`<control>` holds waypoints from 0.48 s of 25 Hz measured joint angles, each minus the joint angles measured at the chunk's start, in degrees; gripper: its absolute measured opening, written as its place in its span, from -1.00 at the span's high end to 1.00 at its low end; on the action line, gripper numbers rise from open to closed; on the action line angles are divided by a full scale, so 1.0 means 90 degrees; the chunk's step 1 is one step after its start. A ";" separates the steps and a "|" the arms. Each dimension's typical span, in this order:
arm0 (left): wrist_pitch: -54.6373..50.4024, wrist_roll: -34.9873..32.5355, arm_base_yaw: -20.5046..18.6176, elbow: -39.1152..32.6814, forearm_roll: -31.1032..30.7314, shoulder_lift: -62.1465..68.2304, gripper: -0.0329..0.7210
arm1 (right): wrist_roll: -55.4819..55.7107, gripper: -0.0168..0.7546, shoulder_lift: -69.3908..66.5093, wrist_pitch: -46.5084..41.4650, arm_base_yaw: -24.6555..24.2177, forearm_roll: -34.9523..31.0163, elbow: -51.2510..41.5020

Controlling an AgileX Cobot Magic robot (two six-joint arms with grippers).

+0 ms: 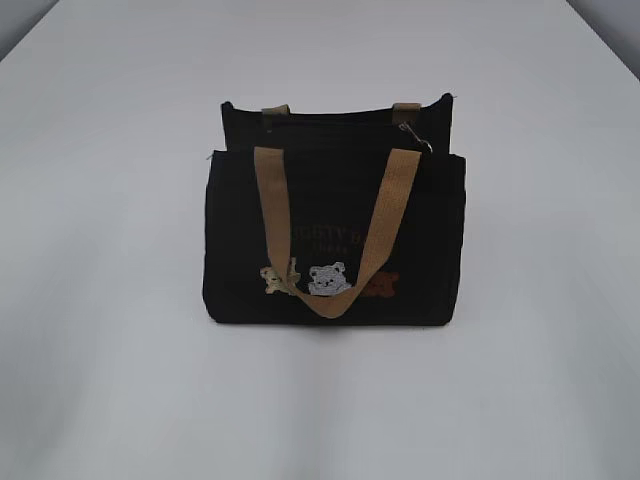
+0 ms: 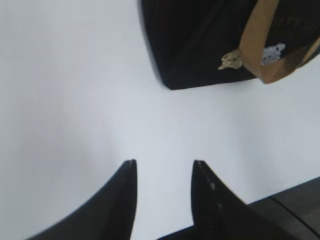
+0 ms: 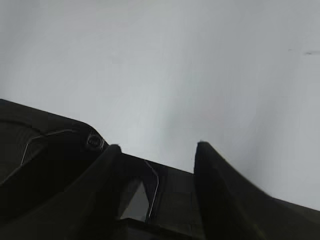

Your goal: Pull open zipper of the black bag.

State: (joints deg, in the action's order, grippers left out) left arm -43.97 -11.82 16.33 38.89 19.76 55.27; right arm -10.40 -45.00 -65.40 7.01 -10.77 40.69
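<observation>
The black bag (image 1: 335,235) stands upright in the middle of the white table (image 1: 100,300), its tan handle (image 1: 335,295) hanging down over the bear patches (image 1: 327,279). The zipper (image 1: 340,118) runs along the top edge, and its silver pull (image 1: 413,135) hangs at the right end. Neither arm shows in the exterior view. My left gripper (image 2: 164,162) is open over bare table, with the bag's lower left corner (image 2: 200,45) well ahead to the upper right. My right gripper (image 3: 159,145) is open with nothing between its fingers; the bag is out of that view.
Dark machine parts with a thin cable (image 3: 50,150) fill the lower left of the right wrist view. A dark ledge (image 2: 295,200) crosses the lower right corner of the left wrist view. White tabletop surrounds the bag on all sides.
</observation>
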 joint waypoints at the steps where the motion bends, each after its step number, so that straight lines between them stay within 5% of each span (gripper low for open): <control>1: -0.0175 0.0376 0.0000 -0.0135 -0.0371 -0.0461 0.19 | -0.0023 0.00 0.0586 0.0056 0.0000 0.0007 -0.0284; 5: -0.0946 0.1092 0.0000 -0.0482 -0.1358 -0.2597 0.19 | -0.0081 0.00 0.2257 0.0118 0.0000 0.0140 -0.1058; 12: -0.1831 0.1209 -0.0069 -0.0958 -0.1958 -0.5497 0.19 | -0.0120 0.01 0.4352 0.0217 0.0000 0.0239 -0.1407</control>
State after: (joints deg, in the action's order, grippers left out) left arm -60.45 -0.94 15.71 30.27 2.14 5.79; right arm -11.49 -5.83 -63.44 7.01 -8.62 28.02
